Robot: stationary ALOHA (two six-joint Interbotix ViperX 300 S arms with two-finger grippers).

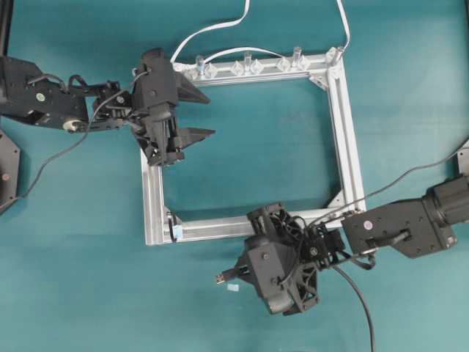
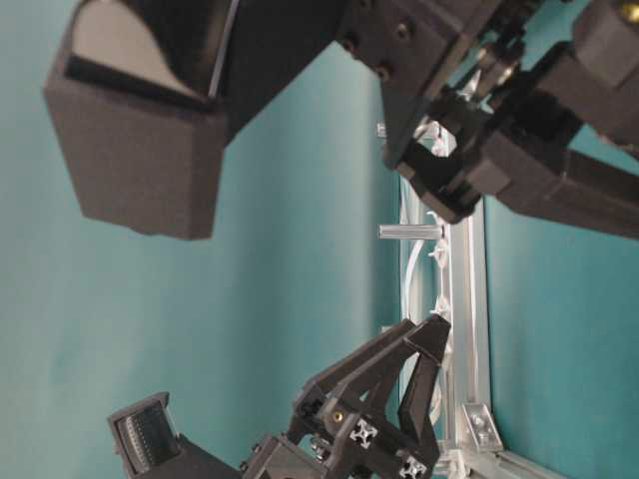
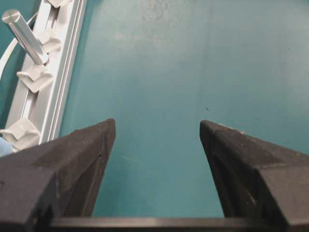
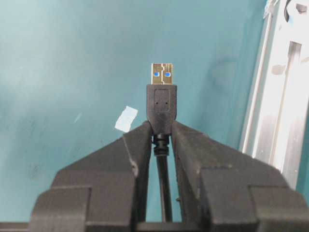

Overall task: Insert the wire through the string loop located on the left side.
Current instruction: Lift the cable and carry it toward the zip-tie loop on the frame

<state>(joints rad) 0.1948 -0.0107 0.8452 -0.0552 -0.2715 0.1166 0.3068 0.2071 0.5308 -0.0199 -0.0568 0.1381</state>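
Right gripper (image 4: 161, 137) pinched the wire (image 4: 161, 104) behind its plug, left gripper (image 3: 157, 145) gaped empty; plug's shoulder could snag the string loop (image 1: 174, 232).

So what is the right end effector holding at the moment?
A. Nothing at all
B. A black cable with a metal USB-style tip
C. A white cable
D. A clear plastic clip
B: the right wrist view shows the right end effector clamped on the wire, just behind its black plug with the gold metal tip pointing forward.

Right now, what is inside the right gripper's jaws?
The right gripper pinches the wire's black plug; the gold tip pokes out. The fingers cover the plug's rear sides.
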